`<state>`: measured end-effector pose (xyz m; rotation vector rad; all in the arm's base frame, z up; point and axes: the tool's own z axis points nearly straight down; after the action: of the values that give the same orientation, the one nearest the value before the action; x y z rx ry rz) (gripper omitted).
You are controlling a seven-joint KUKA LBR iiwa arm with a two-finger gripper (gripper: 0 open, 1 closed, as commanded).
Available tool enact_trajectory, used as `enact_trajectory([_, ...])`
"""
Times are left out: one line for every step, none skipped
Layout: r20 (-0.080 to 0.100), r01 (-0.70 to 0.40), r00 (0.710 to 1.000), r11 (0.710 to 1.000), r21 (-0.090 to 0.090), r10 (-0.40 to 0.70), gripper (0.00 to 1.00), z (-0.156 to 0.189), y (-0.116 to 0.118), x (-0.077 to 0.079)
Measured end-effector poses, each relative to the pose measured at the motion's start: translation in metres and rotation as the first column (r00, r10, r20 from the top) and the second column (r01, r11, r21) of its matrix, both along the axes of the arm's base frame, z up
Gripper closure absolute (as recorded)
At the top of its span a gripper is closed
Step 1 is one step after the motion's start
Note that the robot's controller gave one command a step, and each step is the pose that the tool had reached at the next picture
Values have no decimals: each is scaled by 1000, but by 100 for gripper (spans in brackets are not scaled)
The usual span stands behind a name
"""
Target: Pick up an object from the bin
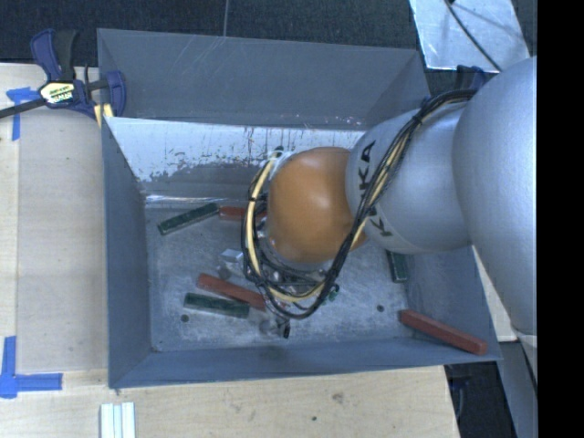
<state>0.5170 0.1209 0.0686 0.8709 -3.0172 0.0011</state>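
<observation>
Bin (128, 272) of grey metal, its walls sloping inward, so most loose things end up on the flat floor. The arm (429, 190) comes in from the right and bends down over the middle of that floor. Its orange cover (306, 208) and looped cables (251, 245) hide much of what lies beneath. The end effector (280, 322) pokes out below the cover, low over the near-middle floor, probably brought there to work on what lies at that spot. Whether it is open or closed cannot be told, and nothing is seen held in it.

Nearest it lie a red stick (230, 290) and, just nearer and to the left, a green strip (216, 306). Both lie flat and aslant, and the stick's right end runs under the cables. Judged by nearness alone, one of these is the likeliest pick.

Well apart from these:
- A far strip (189, 215), green, lies at the far left of the floor, with a red piece (233, 213) beside it.
- A green bit (397, 265) lies on the right, close by the arm.
- A long red bar (443, 331) rests at the near right, up on the sloping wall in the corner.

Some small pale bits left of the cables are too small to name.
</observation>
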Motion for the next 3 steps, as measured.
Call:
enact_trajectory([1, 3, 1000, 1000, 2, -3, 0, 0, 0, 0])
enact_trajectory([3, 4, 1000, 1000, 3, -4, 100, 1, 0, 1])
enact_trajectory([11, 7, 1000, 1000, 4, -7, 100, 87, 1, 4])
